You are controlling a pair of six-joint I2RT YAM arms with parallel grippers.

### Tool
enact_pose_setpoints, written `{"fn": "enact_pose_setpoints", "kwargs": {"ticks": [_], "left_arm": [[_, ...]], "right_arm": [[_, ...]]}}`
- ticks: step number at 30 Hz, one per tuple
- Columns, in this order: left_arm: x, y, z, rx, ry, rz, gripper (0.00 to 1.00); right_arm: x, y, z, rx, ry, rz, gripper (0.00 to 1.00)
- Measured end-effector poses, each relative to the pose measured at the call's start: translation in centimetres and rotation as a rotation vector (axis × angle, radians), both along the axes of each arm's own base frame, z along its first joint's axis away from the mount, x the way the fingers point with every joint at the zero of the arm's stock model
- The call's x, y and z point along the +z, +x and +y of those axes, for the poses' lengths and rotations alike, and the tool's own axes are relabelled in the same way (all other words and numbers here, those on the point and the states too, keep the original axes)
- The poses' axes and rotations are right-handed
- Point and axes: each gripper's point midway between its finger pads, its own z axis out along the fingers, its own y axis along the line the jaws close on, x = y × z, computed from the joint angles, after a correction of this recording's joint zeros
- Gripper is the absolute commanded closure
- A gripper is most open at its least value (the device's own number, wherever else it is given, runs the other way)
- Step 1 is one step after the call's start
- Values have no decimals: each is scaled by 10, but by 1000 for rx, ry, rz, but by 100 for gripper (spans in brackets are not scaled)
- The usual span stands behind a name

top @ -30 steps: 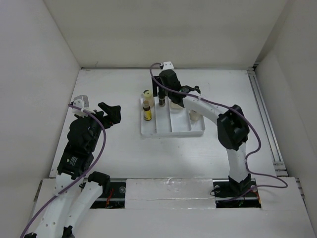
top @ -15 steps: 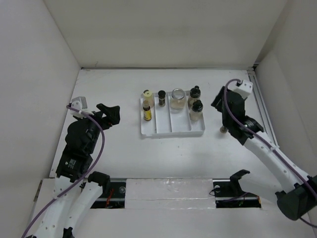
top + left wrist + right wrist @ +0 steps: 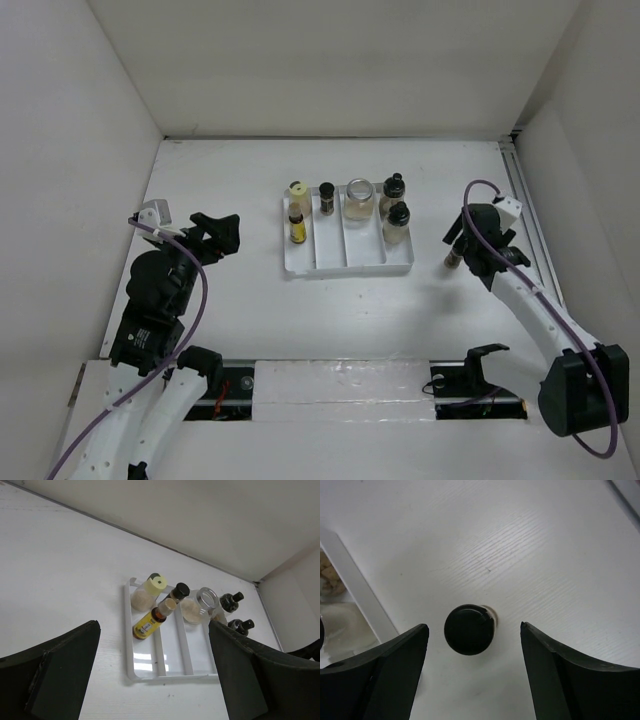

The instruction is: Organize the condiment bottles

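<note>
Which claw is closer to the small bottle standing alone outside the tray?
Right. The right gripper hovers open directly over the lone bottle; the left gripper sits far off, on the other side of the tray.

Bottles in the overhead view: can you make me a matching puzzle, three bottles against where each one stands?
1. jar
2. yellow-capped bottle
3. lone black-capped bottle

A. on the table, right of the tray
B. tray's leftmost compartment
C. tray's third compartment from the left

Pairs: 1-C, 2-B, 3-A
</note>
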Motion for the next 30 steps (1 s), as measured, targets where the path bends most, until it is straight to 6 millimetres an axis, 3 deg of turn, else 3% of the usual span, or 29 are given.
{"fn": "enact_pose_setpoints", "kwargs": {"ticks": [8, 11, 13, 15, 18, 22, 24, 26, 30], "left_arm": [[0, 0, 0, -1, 0, 0, 14], [0, 0, 0, -1, 0, 0, 14], [0, 0, 0, -1, 0, 1, 14], [0, 0, 0, -1, 0, 0, 14], [0, 0, 0, -1, 0, 0, 14], [0, 0, 0, -1, 0, 0, 14], [0, 0, 0, -1, 0, 2, 14], [-1, 1, -1, -1, 2, 5, 13], [-3, 3, -1, -1, 4, 14, 11]], "right_arm": [[-24, 17, 17, 91, 49, 49, 25], [-33, 18, 19, 97, 54, 76, 33], [-34, 18, 18, 94, 54, 77, 44], [-33, 19, 16, 87, 55, 74, 46], [-33, 19, 14, 78, 51, 71, 58], [-30, 18, 14, 75, 46, 64, 61], [-22, 16, 17, 83, 39, 49, 61], [-2, 13, 29, 126, 37, 6, 61], [82, 17, 81, 307, 99, -190, 61]]}}
